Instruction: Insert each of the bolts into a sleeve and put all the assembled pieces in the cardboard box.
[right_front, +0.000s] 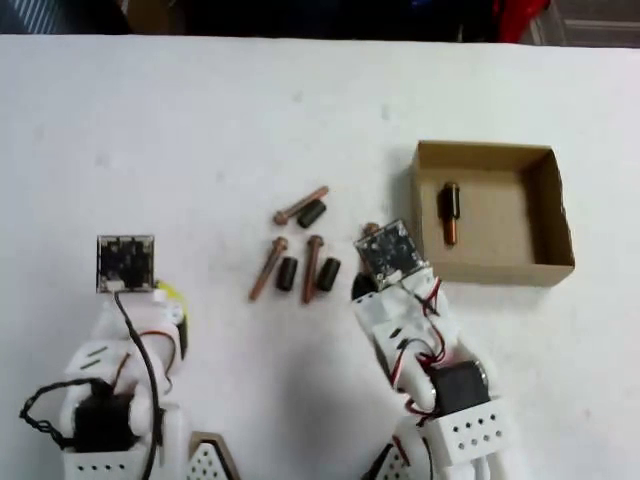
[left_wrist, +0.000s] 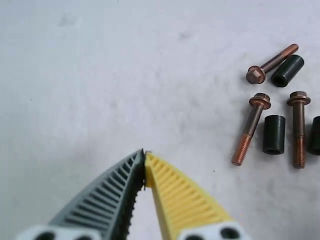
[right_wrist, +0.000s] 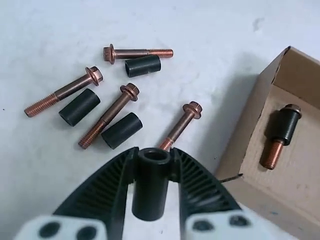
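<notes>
My right gripper (right_wrist: 152, 156) is shut on a black sleeve (right_wrist: 150, 192), held upright with its open end facing out. A copper bolt (right_wrist: 181, 124) lies just beyond it, pointing at the sleeve. Three more bolts lie farther off, each beside a loose sleeve, such as the bolt (right_front: 268, 268) and the sleeve (right_front: 287, 273). The cardboard box (right_front: 485, 150) stands right of the group with one assembled piece (right_front: 449, 213) inside. My left gripper (left_wrist: 144, 159) is shut on nothing, over bare table left of the bolts (left_wrist: 251, 127).
The white table (right_front: 200, 130) stretches wide to the left and far side. Its far edge borders a dark background. The box wall (right_wrist: 250, 130) is close beside my right gripper.
</notes>
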